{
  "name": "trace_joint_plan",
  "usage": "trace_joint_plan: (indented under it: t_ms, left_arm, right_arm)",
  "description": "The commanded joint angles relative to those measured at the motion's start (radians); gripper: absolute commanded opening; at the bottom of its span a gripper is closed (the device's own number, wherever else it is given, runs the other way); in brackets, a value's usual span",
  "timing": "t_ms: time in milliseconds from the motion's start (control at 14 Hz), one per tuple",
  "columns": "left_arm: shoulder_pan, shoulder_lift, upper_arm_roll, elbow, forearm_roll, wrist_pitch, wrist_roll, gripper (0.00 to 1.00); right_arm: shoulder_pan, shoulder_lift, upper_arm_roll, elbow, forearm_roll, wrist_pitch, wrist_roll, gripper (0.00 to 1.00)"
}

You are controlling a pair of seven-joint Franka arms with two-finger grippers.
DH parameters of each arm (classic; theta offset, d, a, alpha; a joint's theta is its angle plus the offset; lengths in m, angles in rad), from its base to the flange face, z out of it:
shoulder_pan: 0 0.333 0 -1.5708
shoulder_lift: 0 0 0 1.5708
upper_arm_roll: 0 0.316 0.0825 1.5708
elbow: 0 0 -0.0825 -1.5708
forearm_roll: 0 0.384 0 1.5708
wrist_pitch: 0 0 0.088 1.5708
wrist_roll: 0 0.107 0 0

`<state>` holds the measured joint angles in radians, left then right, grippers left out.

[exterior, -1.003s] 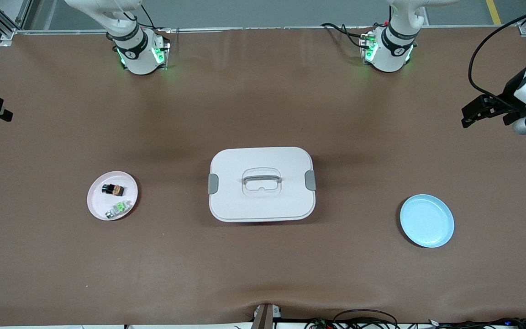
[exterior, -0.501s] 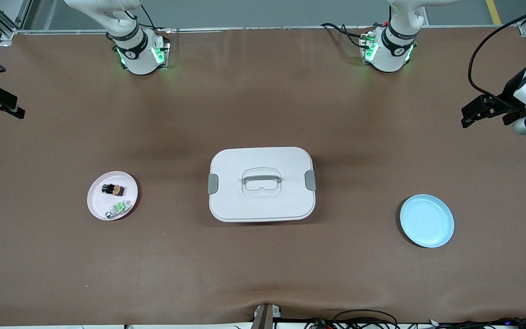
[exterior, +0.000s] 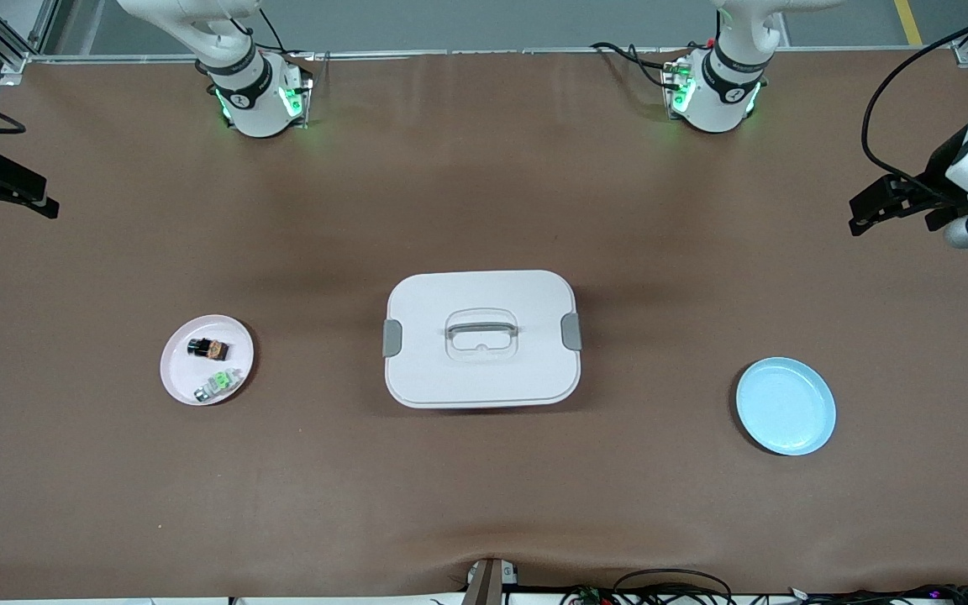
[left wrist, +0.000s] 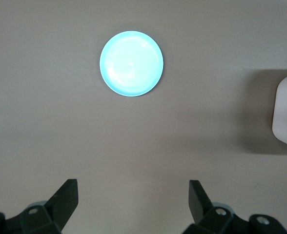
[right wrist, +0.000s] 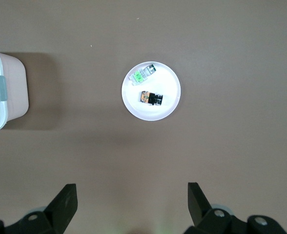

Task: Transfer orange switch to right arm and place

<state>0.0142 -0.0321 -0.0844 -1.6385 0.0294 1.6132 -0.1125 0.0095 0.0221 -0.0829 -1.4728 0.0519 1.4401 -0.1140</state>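
orange switch (exterior: 208, 347) on pink plate (exterior: 177, 378) toward right arm's end. left gripper (left wrist: 133, 202), right gripper (right wrist: 132, 204) both up, wide open, empty.

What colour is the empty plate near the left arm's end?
Light blue plate, clearest in the left wrist view.

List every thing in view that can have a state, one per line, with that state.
orange switch: lying on the pink plate, untouched.
green-and-silver component: lying on the same plate, nearer the front camera.
pink plate: holds both components.
blue plate: empty.
white box: lid on, side latches down.
left pincer: open, empty, over bare table.
right pincer: open, empty, over bare table.
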Motion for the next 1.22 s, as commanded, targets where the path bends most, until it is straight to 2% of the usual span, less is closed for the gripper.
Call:
trace_joint_plan:
  t_ms: [0,1146]
  left_arm:
    - [0.003,-0.008,-0.002,-0.003,-0.002,0.013,0.001,1.00]
    - [0.001,0.000,-0.006,0.063,-0.014,-0.003,0.013,1.00]
  right_arm:
    - [0.030,-0.037,-0.001,-0.038,-0.015,0.014,0.057,1.00]
    - [0.058,-0.034,-0.001,-0.035,-0.015,0.019,0.122,1.00]
